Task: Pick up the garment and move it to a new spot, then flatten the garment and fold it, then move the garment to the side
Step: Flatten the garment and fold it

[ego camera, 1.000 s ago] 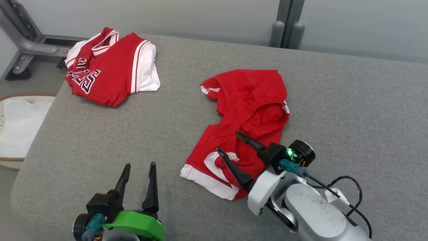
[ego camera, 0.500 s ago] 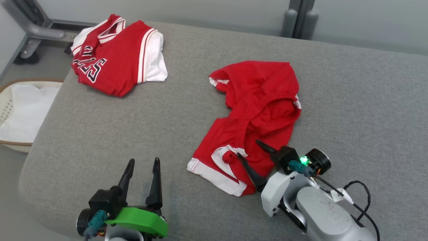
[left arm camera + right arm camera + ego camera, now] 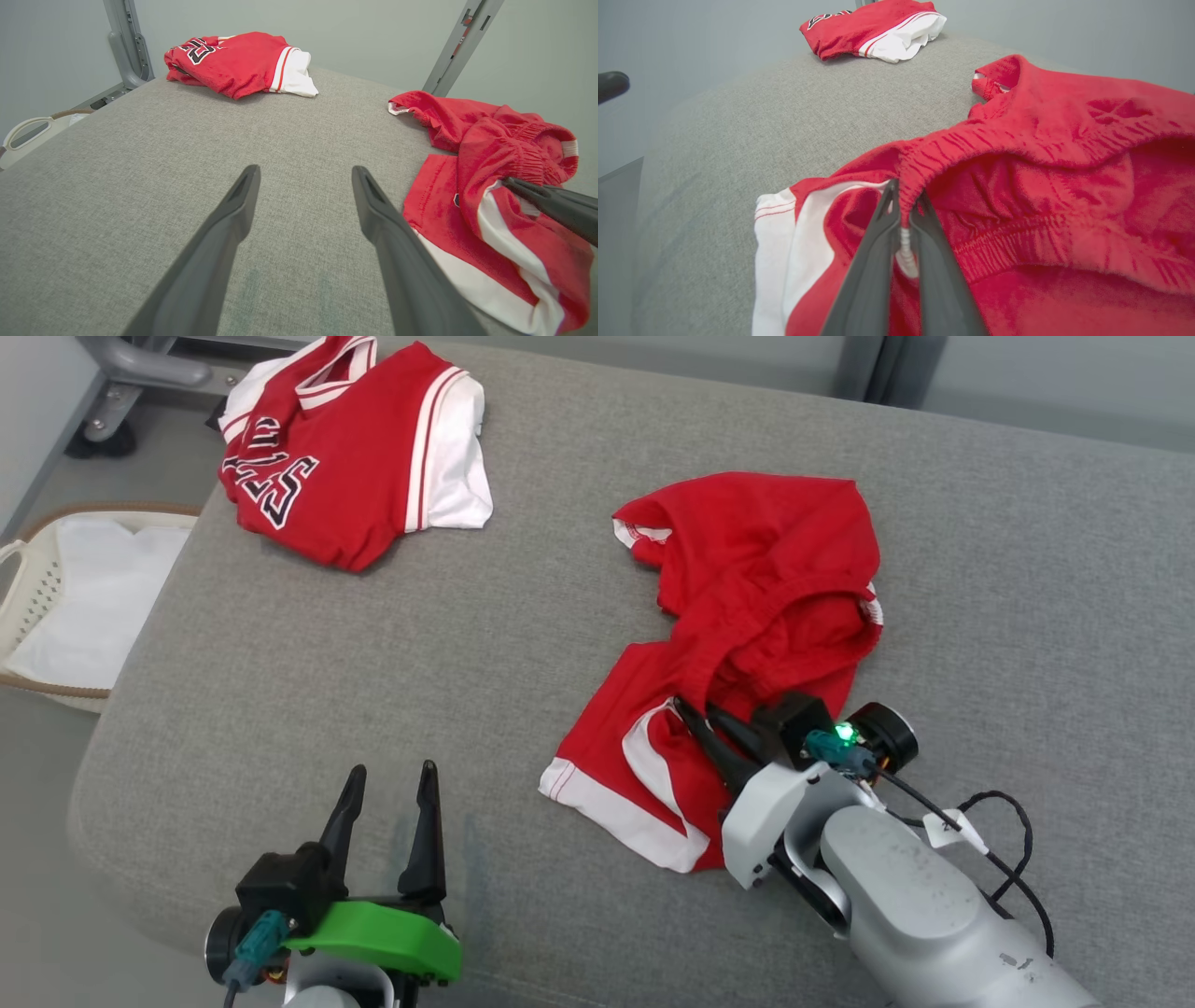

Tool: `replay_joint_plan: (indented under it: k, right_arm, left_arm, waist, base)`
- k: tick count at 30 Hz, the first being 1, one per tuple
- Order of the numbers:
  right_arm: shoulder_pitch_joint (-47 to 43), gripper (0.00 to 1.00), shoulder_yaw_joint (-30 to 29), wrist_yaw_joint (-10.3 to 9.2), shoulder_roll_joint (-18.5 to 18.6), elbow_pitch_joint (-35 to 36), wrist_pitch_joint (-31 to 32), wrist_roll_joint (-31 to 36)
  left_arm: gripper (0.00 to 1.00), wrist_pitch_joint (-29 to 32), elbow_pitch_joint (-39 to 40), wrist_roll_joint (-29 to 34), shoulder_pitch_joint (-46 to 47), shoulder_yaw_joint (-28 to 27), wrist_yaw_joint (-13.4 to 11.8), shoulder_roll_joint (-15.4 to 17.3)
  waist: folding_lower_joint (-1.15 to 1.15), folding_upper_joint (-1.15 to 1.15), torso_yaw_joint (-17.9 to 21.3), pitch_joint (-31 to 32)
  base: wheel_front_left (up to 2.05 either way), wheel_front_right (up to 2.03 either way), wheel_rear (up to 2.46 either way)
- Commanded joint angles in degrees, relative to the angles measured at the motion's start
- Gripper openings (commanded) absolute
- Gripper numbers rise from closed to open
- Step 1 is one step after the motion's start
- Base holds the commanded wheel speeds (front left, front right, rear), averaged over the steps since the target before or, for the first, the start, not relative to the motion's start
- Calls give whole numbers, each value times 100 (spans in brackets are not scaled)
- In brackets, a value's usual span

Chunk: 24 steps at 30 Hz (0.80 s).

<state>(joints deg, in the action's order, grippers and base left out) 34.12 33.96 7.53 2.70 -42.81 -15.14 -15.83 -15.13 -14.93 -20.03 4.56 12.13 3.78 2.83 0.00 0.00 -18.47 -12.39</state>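
Stage 1 of 3 | right gripper (image 3: 698, 711) pinching red shorts (image 3: 766, 569) at waistband | left gripper (image 3: 391, 770) spread, left of shorts | lift, flatten, fold pending

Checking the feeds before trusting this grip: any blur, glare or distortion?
Head view: even light, sharp, no glare. Left wrist view: wide-angle stretch makes the left gripper loom large. Right wrist view: crisp where the right gripper pinches the shorts; the cushion blurs at its left edge.
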Motion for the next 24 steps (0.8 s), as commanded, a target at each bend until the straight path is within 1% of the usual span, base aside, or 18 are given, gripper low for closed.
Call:
replay_joint_plan:
  k: [1,4,6,9,13,19,24]
  right_arm:
    - [52,0,-97,-8,35,79,-2,-43]
    - [-10,0,-469,-8,36,251,-2,72]
    - [-148,0,-820,-8,35,380,-2,214]
    - [-409,0,-1382,-8,33,590,-1,504]
    - [-825,0,-1941,-8,28,844,-1,911]
    - [-1353,0,-2532,-8,29,1160,-1,1196]
    - [-1691,0,-2967,-8,29,1322,-1,1304]
  left_arm:
    - [100,-3,26,60,98,-41,-19,11]
    - [100,-3,43,91,79,-76,-9,11]
    - [100,-3,57,102,55,-111,-3,11]
    - [100,-3,77,143,17,-156,9,11]
    - [100,-3,86,175,-23,-169,37,12]
    - [100,-4,62,233,-26,-138,82,12]
    - [100,-3,36,270,26,-69,111,13]
  waist:
    - [0,0,134,-22]
    - [0,0,312,16]
    - [0,0,450,70]
    - [0,0,682,174]
    - [0,0,969,296]
    - [0,0,1322,416]
    - [0,0,1481,454]
  base:
    - [0,0,0]
    - [0,0,0]
    - [0,0,0]
    - [0,0,0]
    - [0,0,0]
    - [0,0,0]
    - [0,0,0]
